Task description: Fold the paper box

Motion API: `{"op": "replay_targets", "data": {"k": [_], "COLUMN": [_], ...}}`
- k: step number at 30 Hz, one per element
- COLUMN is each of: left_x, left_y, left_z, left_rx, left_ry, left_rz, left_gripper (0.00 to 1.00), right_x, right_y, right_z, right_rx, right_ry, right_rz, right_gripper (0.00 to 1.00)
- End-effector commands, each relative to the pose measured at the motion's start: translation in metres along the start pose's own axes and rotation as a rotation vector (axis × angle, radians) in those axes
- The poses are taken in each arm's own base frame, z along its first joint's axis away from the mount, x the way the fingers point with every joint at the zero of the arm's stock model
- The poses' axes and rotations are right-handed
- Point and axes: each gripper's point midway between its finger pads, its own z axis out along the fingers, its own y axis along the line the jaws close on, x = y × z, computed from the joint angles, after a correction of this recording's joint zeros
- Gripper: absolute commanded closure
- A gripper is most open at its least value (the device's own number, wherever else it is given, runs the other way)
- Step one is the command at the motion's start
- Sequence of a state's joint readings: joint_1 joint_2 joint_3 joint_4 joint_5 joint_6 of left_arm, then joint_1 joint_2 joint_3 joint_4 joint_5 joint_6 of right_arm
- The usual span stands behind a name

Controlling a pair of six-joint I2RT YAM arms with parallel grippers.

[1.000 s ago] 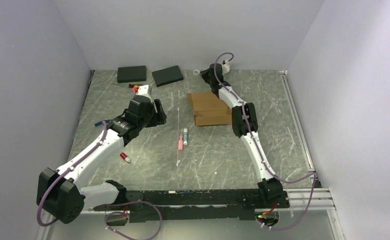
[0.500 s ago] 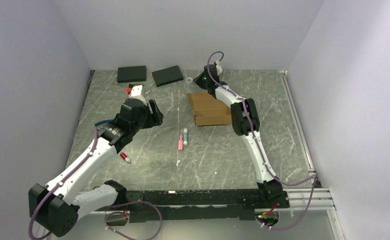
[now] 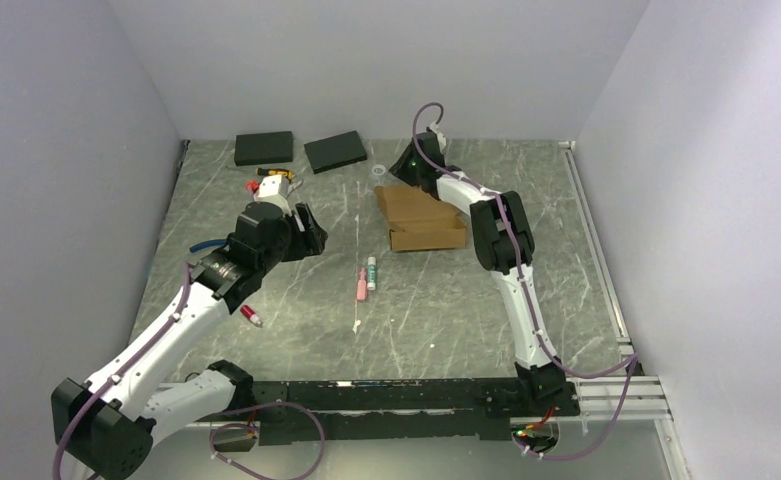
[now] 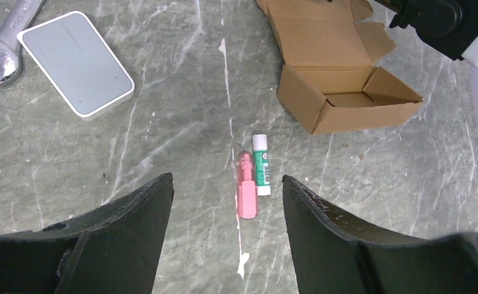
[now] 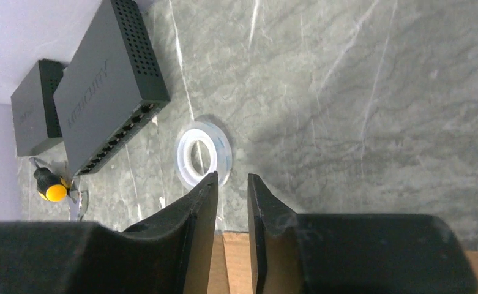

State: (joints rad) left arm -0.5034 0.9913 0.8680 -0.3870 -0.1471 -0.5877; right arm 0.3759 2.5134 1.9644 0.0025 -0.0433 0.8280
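The paper box (image 3: 421, 218) sits right of centre on the marbled tabletop (image 3: 446, 310), toward the far wall. It is plain brown corrugated cardboard and looks half made. In the upper right of the left wrist view you see a tray with standing walls, and its lid (image 4: 313, 37) lies open and flat behind it.

Expect the box to be light and stiff across its panels, bending readily only at the creases. It is likely to slide on the smooth stone if pushed from one side. A sound hold would be a pinch on a free edge of the lid or a side flap, with the other arm steadying the tray. A hard squeeze could crush the fluting.

The left jaws stand wide apart, holding and touching nothing. They hang left of the box, above a pink marker (image 4: 246, 193) and a glue stick (image 4: 261, 164) lying side by side.

The right jaws are at the lid's far edge, upper centre of the overhead view. They are parted by only a narrow slit, with nothing seen between them. Cardboard shows beneath them, but you cannot tell whether they touch it. A clear tape ring (image 5: 203, 158) lies just beyond their tips.
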Motion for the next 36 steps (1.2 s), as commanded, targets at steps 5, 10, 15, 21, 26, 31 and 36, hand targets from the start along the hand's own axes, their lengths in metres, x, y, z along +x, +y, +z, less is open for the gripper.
{"op": "replay_targets", "data": {"k": [5, 10, 15, 21, 26, 31, 36], "left_x": [-0.003, -0.003, -0.003, -0.003, -0.004, -0.006, -0.008], "left_y": [-0.002, -0.001, -0.003, -0.002, -0.001, -0.001, -0.001], "left_z": [-0.006, -0.004, -0.004, -0.009, -0.012, -0.016, -0.021], "left_rx": [0.016, 0.012, 0.022, 0.025, 0.024, 0.028, 0.029], "left_ry": [-0.013, -0.015, -0.013, -0.025, -0.029, -0.035, -0.046], "left_rz": [-0.009, -0.003, -0.003, -0.009, -0.007, -0.010, -0.013], "left_gripper": [0.29, 0.29, 0.29, 0.29, 0.29, 0.29, 0.29], "right_x": [-0.034, -0.023, -0.015, -0.007, 0.005, 0.012, 0.022], "right_y": [0.025, 0.014, 0.006, 0.004, 0.011, 0.017, 0.011], "right_z": [0.012, 0.017, 0.019, 0.021, 0.023, 0.022, 0.022], "right_rx": [-0.049, -0.021, 0.010, 0.014, 0.000, 0.003, 0.029], "right_ry": [-0.061, -0.029, 0.009, 0.039, 0.063, 0.075, 0.109], "right_rz": [-0.119, -0.160, -0.184, -0.197, -0.228, -0.255, -0.223], "right_gripper": [0.70, 0.69, 0.67, 0.66, 0.65, 0.65, 0.66]}}
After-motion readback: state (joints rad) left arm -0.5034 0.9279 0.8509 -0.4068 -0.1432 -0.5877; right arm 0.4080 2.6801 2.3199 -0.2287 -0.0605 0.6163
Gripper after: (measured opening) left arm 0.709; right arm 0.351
